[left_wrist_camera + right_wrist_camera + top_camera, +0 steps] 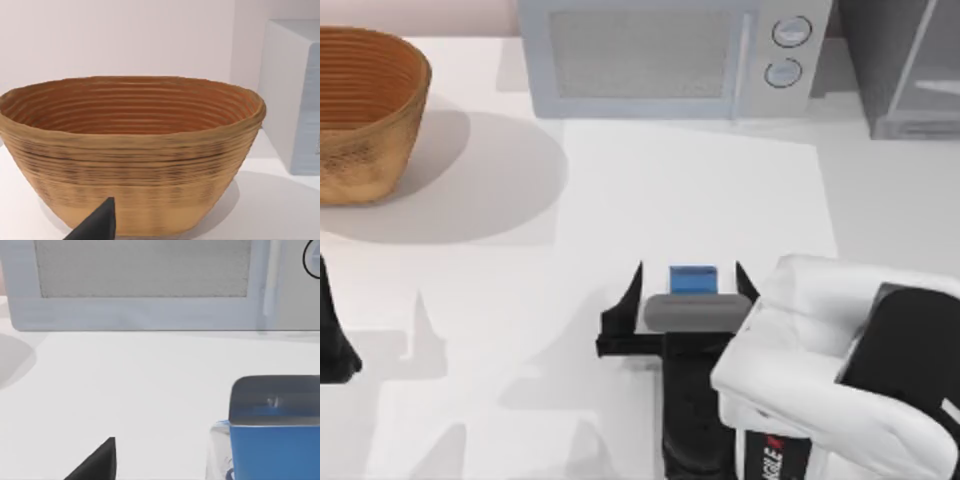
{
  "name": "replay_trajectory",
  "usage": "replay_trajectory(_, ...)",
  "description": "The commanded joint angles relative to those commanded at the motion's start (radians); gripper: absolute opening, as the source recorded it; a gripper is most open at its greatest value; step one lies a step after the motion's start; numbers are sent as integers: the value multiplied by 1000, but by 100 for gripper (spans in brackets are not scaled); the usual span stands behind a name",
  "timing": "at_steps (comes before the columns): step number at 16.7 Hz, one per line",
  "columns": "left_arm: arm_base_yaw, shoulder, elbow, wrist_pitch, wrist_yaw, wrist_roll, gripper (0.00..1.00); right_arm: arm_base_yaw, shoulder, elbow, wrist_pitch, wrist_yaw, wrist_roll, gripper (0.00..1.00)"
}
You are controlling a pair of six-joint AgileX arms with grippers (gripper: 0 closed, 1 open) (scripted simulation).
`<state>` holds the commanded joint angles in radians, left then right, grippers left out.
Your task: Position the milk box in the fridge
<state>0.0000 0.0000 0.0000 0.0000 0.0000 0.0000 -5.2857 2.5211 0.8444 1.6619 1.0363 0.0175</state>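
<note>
The milk box (693, 279) stands upright on the white table, front of centre, showing its blue top. My right gripper (691, 268) is open, with one finger on each side of the carton and a gap at both sides. In the right wrist view the milk box (275, 432) sits close, blue with a grey-shaded top, and one dark fingertip (98, 463) shows apart from it. The fridge (910, 70), dark grey with a pale framed door, stands at the back right corner, partly in view. My left arm (335, 340) is parked at the table's left edge.
A silver microwave (660, 55) with two round knobs stands at the back centre, left of the fridge. A wicker basket (365, 110) sits at the back left, and the same basket (130, 150) is close in the left wrist view. Open table lies between the carton and the microwave.
</note>
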Motion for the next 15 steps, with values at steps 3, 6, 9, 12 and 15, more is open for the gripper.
replay_trajectory(3,0,0,0,0,0,0,100,0,0,0,0,0,0,92)
replay_trajectory(6,0,0,0,0,0,0,100,0,0,0,0,0,0,70)
replay_trajectory(9,0,0,0,0,0,0,100,0,0,0,0,0,0,47)
replay_trajectory(12,0,0,0,0,0,0,100,0,0,0,0,0,0,25)
replay_trajectory(15,0,0,0,0,0,0,100,0,0,0,0,0,0,2)
